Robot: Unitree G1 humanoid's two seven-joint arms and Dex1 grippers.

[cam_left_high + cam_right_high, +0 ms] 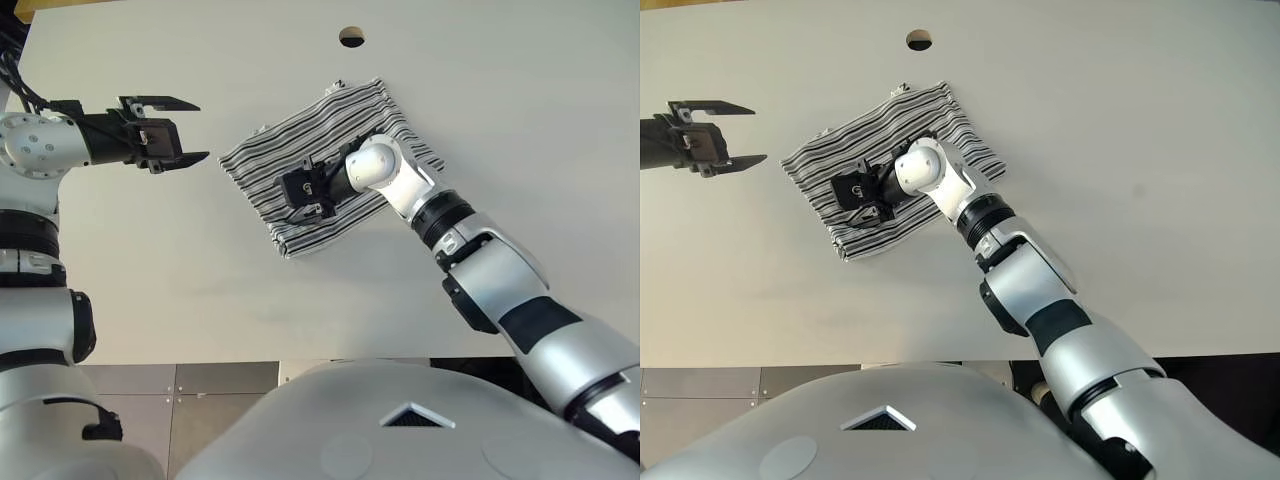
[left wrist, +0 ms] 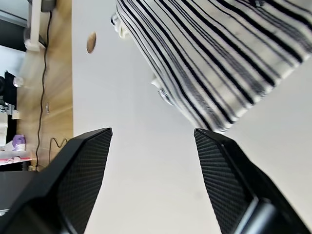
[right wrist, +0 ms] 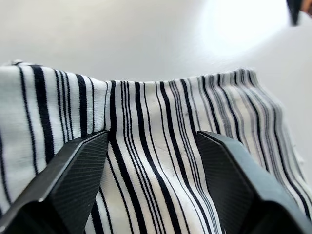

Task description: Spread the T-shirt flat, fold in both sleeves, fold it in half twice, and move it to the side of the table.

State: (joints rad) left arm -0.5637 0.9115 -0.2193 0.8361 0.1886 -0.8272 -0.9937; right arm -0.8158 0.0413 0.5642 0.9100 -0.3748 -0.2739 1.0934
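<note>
**Folded T-shirt (image 1: 335, 125) under your right hand (image 1: 300, 195), left hand (image 1: 198, 130) standing off**
The T-shirt lies as a striped, folded packet on the surface (image 1: 500, 100), toward 12 o'clock from its middle. Your right hand rests on the packet's 7 o'clock part with fingers apart against the cloth, probably to slide it aside. Your left hand hovers off its 9 o'clock edge, fingers apart and empty.

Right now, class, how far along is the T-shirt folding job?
Done: the T-shirt lies folded into a compact rectangle. In hand: the right end effector, open, is over it; the left end effector hovers open beside it. Left: moving it to the side of the table.
</note>
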